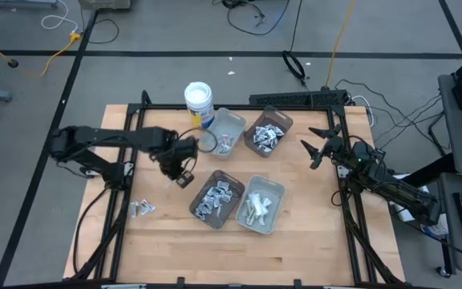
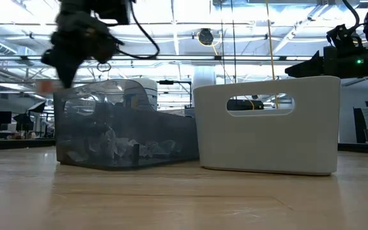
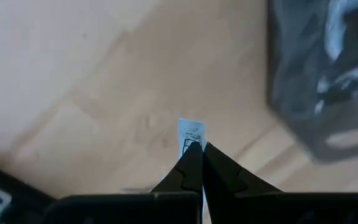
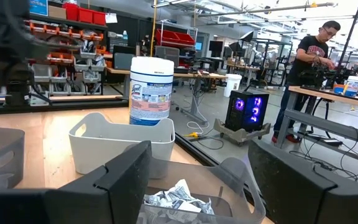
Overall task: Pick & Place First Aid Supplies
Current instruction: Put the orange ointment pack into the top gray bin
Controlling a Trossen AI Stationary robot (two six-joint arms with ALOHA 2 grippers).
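The pale wooden tabletop (image 1: pixel 295 249) with its fine straight grain carries four rectangular plastic trays clustered at its centre, with wide bare board toward the near edge and both sides. The far pair is a translucent pale tray (image 1: pixel 224 132) and a brownish tray (image 1: pixel 268 131); the near pair is a grey tray (image 1: pixel 217 201) and a light grey tray (image 1: pixel 261 205). All four hold crumpled silvery and white packets, and the low view shows the light grey tray's smooth wall with a handle slot. A white round tub with a blue label (image 1: pixel 199 102) stands just beyond the translucent tray.

The left gripper (image 1: pixel 184 178) hangs above bare wood beside the grey tray, its fingers pressed together on a small flat white packet (image 3: pixel 191 133). In the left wrist view the packet's long axis runs in line with the fingers, its free end pointing away from them. A few loose packets (image 1: pixel 142 209) lie near the table's left edge.

The right gripper (image 1: pixel 321 148) waits with its fingers spread, right of the brownish tray.
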